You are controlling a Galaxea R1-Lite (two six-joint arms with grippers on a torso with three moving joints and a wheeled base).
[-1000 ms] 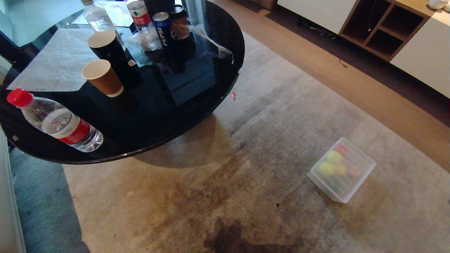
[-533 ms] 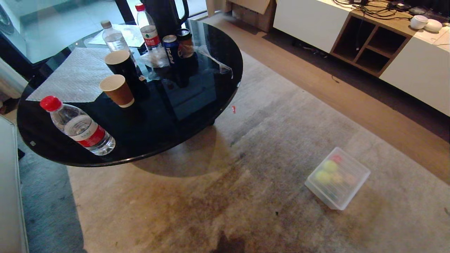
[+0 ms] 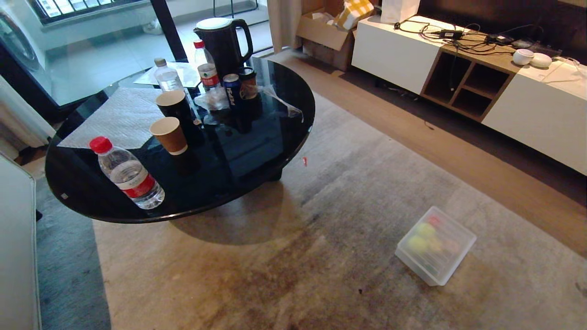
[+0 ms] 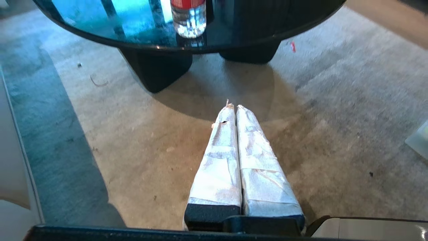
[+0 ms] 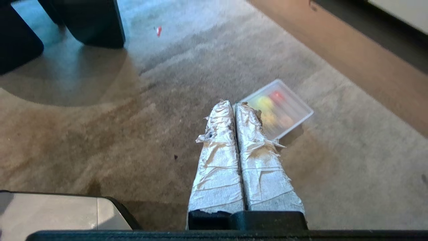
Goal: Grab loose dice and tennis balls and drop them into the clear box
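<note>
Both my left gripper (image 4: pixel 233 107) and right gripper (image 5: pixel 233 104) are pressed together and hold nothing, because the clear box (image 3: pixel 451 256) on the rug (image 3: pixel 321 256) looks full of balls.

Open carpet (image 3: pixel 284 275) surrounds the clear box (image 3: pixel 435 245) on all sides; access from above and from each side is unobstructed. The round black tabletop (image 3: pixel 257 151) overhangs the carpet well to the box's left, with its dark legs (image 4: pixel 155 72) beneath. A low cabinet (image 3: pixel 463 82) lines the far wall, well apart from the box.
</note>
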